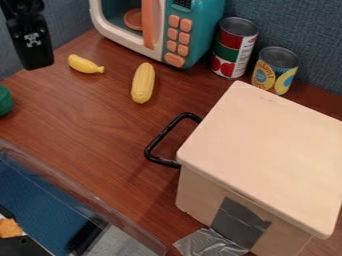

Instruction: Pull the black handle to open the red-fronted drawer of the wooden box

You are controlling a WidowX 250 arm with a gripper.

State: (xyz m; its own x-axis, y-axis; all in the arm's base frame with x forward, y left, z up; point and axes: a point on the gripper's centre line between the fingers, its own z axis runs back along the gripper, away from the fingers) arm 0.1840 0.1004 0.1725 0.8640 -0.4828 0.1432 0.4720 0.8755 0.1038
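The black gripper (35,47) hangs at the top left corner, above the table's back left part. Nearest to it is a small yellow banana (84,64), lying just to its right. Further right a yellow corn cob (143,83) lies lengthwise on the brown wooden table (87,110). Behind both stands a teal and white toy microwave (200,25) with an orange handle and orange buttons.
Two cans, one red and green (232,47) and one with a yellow label (274,70), stand at the back right. A large beige box (267,145) with a black handle (159,142) fills the right. A clear-walled bin (100,205) is front left; a green object (5,101) sits at the left edge.
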